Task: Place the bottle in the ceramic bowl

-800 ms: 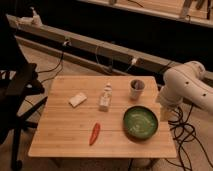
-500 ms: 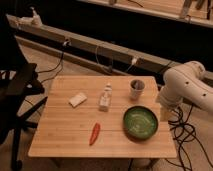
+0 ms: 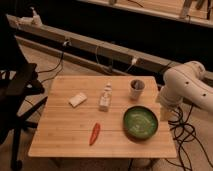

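nothing done yet: bottle (image 3: pixel 105 96) stands left of the empty ceramic bowl (image 3: pixel 141 122); my gripper (image 3: pixel 166 111) hangs by the table (image 3: pixel 60 135) edge, right (wide or narrow? cannot tell).

Gripper (image 3: pixel 166 112) well above table height at the right edge, just beside the ceramic bowl (image 3: pixel 141 123), open wood between bowl and bottle (image 3: pixel 105 97), cup (image 3: pixel 136 89) standing behind the bowl near the arm (image 3: pixel 187 87), pale block (image 3: pixel 77 99) left of the bottle, chili (image 3: pixel 95 133) in front, chair (image 3: pixel 17 95) crowding the left side.
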Tool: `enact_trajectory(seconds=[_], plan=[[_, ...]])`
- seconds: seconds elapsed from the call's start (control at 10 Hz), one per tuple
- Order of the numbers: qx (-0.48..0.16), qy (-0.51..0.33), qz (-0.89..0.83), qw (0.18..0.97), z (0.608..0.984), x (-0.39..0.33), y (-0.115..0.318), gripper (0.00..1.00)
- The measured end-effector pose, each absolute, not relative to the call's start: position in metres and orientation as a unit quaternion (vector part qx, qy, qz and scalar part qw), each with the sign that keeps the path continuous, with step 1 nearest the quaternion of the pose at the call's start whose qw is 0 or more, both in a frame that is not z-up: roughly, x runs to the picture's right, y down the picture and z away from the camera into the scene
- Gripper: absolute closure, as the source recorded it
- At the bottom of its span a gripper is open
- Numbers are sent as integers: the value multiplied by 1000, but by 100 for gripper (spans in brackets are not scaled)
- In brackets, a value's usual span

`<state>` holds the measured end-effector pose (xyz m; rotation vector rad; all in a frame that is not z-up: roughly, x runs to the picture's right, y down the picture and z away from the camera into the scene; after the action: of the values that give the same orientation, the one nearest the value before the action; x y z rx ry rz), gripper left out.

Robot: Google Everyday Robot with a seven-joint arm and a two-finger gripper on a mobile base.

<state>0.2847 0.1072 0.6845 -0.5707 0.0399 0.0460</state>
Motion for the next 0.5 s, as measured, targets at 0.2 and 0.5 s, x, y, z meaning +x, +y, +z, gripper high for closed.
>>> enact_trajectory(seconds=[0.2, 0.5], plan=[[-281, 20, 23, 959, 684, 285, 107, 35], [-280, 20, 22, 959, 684, 285, 106, 35]])
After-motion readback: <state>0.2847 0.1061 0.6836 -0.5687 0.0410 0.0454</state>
